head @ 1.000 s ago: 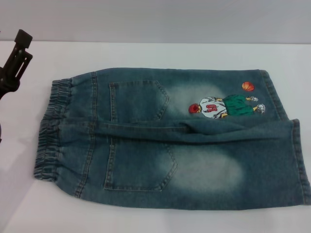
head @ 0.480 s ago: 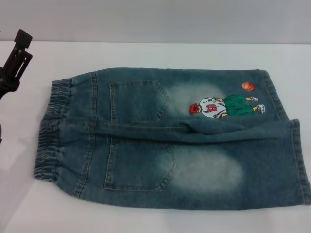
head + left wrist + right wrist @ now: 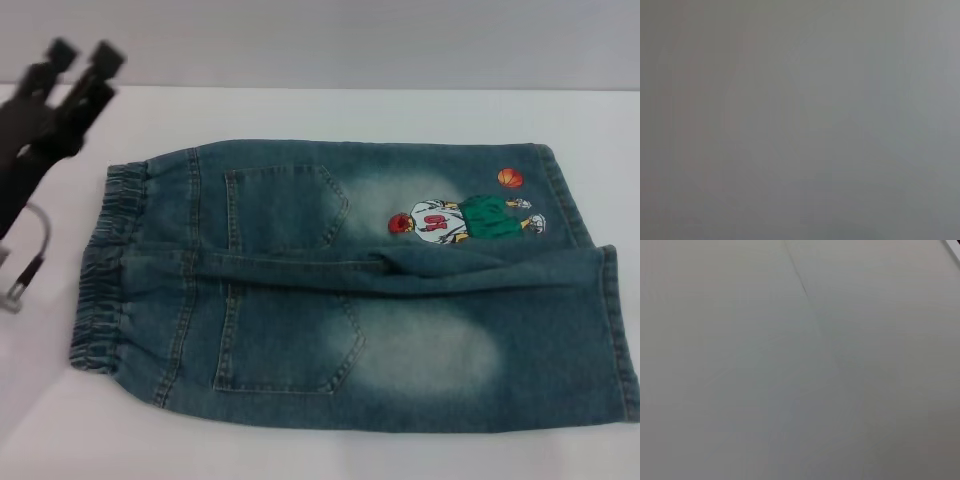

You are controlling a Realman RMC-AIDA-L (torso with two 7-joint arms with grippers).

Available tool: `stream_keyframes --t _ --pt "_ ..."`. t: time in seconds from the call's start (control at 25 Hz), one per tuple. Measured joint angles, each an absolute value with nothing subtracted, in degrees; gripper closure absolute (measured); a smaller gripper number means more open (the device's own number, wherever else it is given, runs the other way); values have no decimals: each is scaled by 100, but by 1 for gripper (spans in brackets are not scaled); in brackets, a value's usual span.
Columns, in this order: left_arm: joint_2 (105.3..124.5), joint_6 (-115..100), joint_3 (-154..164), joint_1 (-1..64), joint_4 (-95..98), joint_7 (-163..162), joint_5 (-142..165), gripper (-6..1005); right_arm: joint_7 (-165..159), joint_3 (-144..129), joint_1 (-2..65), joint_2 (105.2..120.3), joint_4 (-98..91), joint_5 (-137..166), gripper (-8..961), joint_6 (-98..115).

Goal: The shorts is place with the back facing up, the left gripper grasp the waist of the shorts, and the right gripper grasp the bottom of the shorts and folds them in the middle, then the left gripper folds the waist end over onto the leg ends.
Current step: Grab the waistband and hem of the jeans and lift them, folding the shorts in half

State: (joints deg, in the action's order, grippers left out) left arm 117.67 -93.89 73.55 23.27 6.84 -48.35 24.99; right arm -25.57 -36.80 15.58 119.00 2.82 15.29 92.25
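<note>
The faded blue denim shorts (image 3: 350, 290) lie flat on the white table, back up, two patch pockets showing. The ruffled elastic waist of the shorts (image 3: 105, 265) is at the left. The bottom of the shorts (image 3: 610, 330), two hemmed leg ends, lies at the right, and the far leg carries the basketball-player cartoon (image 3: 455, 218) and an orange ball (image 3: 510, 177). My left gripper (image 3: 83, 55) hovers above the table's far left, just beyond the waist's far corner, open and holding nothing. The right gripper is out of view. Both wrist views show only blank grey surface.
The white table (image 3: 330, 110) extends beyond the shorts to a grey wall at the back. A cable loop (image 3: 30, 250) hangs from my left arm beside the waistband.
My left gripper has swung right and toward the waistband, its fingers still apart, and more of the arm with its cable has entered view. The shorts have not moved.
</note>
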Motion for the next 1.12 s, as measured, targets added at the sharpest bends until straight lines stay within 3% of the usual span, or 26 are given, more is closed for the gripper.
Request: stream_keyframes --t 0.12,0.16,0.48,0.8,1.12 --pt "11586 -8648 8018 2348 1368 -5666 2496 170 -2560 -3706 1564 11906 282 1529 385 9155" --pt "11355 -8033 8513 2441 1953 -6470 2658 170 -2574 -3716 1566 11908 284 1529 385 9127" --pt "10500 -7651 8420 3247 2709 -9118 4794 169 -2703 -3735 1524 11907 374 1532 385 9017" --pt "10267 -8561 6434 3276 4000 -11601 8238 170 -2706 -3735 1506 11893 456 1540 385 8891" --pt "10233 -9586 5346 3241 4520 -12584 10100 169 -2707 -3735 1509 11895 428 1547 385 8860"
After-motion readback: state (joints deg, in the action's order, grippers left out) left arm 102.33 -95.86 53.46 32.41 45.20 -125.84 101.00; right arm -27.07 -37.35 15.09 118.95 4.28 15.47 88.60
